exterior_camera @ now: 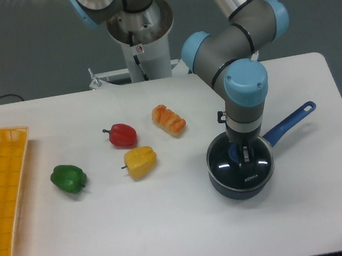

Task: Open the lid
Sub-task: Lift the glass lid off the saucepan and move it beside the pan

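Camera view, lid: the lid sits flat on the dark blue saucepan, at about 4 o'clock on the worktop, not yet lifted by the look of it.
Camera view, tool: the tool hangs straight down over the middle of the lid, its fingers reaching the blue knob; the knob lies directly beneath it, no sideways offset that I can see.
Tool state: the fingers look drawn in around the knob, but from here I cannot tell whether they are clamped or just beside it.
Long axis: the pan handle points to about 2 o'clock, away from the tool.
Coming move: I judge a straight lift upward is what it calls for.
Others: peppers and a bread roll lie well apart at 9 to 10 o'clock from the pan.
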